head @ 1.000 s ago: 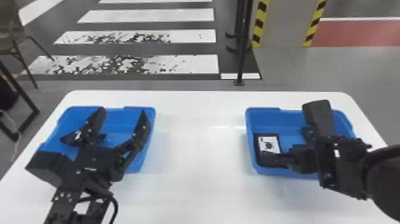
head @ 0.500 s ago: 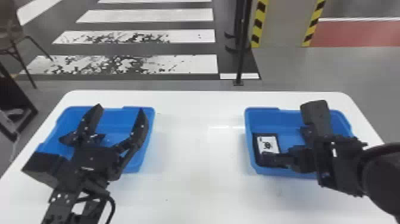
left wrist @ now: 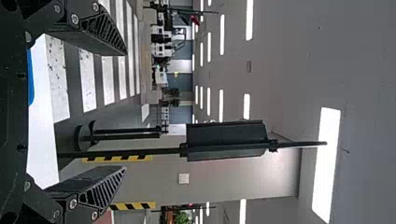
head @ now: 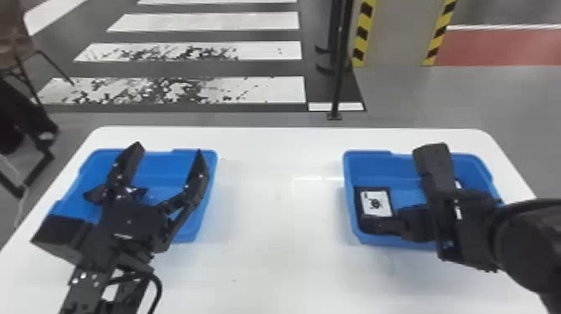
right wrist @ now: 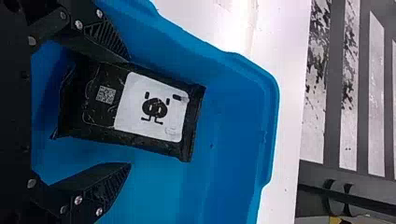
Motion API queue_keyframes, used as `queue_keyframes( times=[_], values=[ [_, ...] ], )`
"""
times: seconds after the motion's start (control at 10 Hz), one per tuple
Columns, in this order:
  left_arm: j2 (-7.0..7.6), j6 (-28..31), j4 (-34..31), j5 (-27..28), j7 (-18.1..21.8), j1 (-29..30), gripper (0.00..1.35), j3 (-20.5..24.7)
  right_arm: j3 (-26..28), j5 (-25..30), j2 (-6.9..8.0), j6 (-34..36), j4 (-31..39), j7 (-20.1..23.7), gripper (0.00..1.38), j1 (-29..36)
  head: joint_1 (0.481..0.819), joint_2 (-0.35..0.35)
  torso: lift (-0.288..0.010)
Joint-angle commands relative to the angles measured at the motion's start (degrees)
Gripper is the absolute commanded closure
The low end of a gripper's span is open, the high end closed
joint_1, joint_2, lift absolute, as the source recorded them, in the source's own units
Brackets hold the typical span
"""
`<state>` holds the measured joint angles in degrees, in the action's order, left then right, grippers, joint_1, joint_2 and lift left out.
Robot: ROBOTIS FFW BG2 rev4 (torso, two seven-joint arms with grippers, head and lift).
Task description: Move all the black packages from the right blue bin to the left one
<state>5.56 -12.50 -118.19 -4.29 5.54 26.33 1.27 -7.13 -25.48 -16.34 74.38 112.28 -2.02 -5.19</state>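
My left gripper (head: 168,150) is over the left blue bin (head: 211,183), its fingers wide apart; in the left wrist view the gap of the left gripper (left wrist: 124,111) holds nothing. A dark shape (head: 140,194) lies behind that arm, and I cannot tell whether it is a package. Low in the right blue bin (head: 388,156) is my right gripper (head: 398,188). A black package with a white label (head: 376,203) lies along that bin's left side. In the right wrist view the right gripper (right wrist: 130,112) is open around the package (right wrist: 154,112), one fingertip close to its edge.
Both bins stand on a white table (head: 275,259), with a wide stretch of tabletop between them. Small white patches (head: 458,183) show beside the right gripper. A dark pole (head: 340,75) rises from the floor beyond the table's far edge.
Both grippers have shifted slightly to the left, the right one while low in its bin. The labelled package stays in the same place against the bin's side.
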Motion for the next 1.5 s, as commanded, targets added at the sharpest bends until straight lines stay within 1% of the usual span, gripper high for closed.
queue_keyframes(
  times=[0.0,0.1,0.2,0.3,0.4,0.5,0.6,0.7,0.8,0.9,1.1,1.2,1.3,1.4],
  values=[
    [0.06,-0.2,0.0,0.3,0.0,0.1,0.21,0.1,-0.3,-0.1,-0.09,-0.3,-1.1,0.0,0.30,-0.4,0.695,0.044,-0.173],
    [0.06,-0.4,0.0,0.6,0.0,0.1,0.21,0.1,-0.3,-0.2,-0.09,-1.0,-2.0,0.3,0.42,-0.6,0.695,0.045,-0.173],
    [-0.03,-0.4,0.0,0.6,0.0,0.1,0.21,0.2,-0.4,-0.3,-0.09,-2.9,-3.5,1.7,0.68,-1.1,0.695,0.045,-0.173],
    [0.06,-0.4,0.0,0.6,0.0,0.1,0.21,0.2,-0.4,-0.3,-0.09,-4.8,-4.4,2.7,0.85,-1.1,0.695,0.049,-0.173],
    [-0.03,-0.6,0.0,0.6,0.0,0.1,0.21,0.4,-0.5,-0.3,-0.09,-7.2,-5.1,3.5,0.89,-0.9,0.695,0.051,-0.173],
    [-0.03,-0.6,0.0,0.6,0.0,0.2,0.21,0.3,-0.5,-1.0,-0.18,-10.4,-6.5,4.7,1.09,-0.6,0.695,0.055,-0.173],
    [-0.03,-0.6,0.0,0.6,0.0,0.1,0.21,0.4,-0.2,-2.2,-0.09,-12.4,-7.0,4.7,1.14,0.1,0.695,0.061,-0.173],
    [-0.03,-0.9,0.0,0.6,0.0,0.2,0.21,0.4,0.7,-2.4,-0.09,-14.9,-7.0,5.0,1.14,1.4,0.695,0.065,-0.173],
    [-0.03,-1.1,0.0,0.6,0.0,0.1,0.21,0.4,1.9,-3.7,0.00,-18.8,-7.2,5.7,1.14,3.1,0.695,0.065,-0.173],
    [-0.03,-1.4,0.0,0.4,0.0,0.1,0.21,0.3,4.0,-4.2,0.35,-22.9,-5.6,7.0,1.14,5.5,0.695,0.063,-0.173],
    [-0.03,-1.7,0.0,-0.4,0.0,0.0,0.21,0.2,8.0,-4.6,0.70,-27.3,-1.3,9.4,1.14,9.7,0.695,0.051,-0.173],
    [-0.03,-2.7,0.0,-0.5,0.0,-0.2,0.21,0.0,9.0,-4.6,0.79,-32.5,-1.8,12.1,1.14,10.1,0.695,0.046,-0.173],
    [0.06,-4.5,0.0,-0.7,-0.1,-0.3,0.21,-0.8,9.8,-4.0,0.70,-38.9,-5.6,18.6,1.14,8.1,0.695,0.038,-0.173],
    [0.41,-4.7,0.0,-3.5,-0.1,-0.9,0.21,-2.5,9.1,-4.5,-0.27,-43.2,-8.6,24.7,1.14,6.0,0.695,0.036,-0.173]
  ],
)
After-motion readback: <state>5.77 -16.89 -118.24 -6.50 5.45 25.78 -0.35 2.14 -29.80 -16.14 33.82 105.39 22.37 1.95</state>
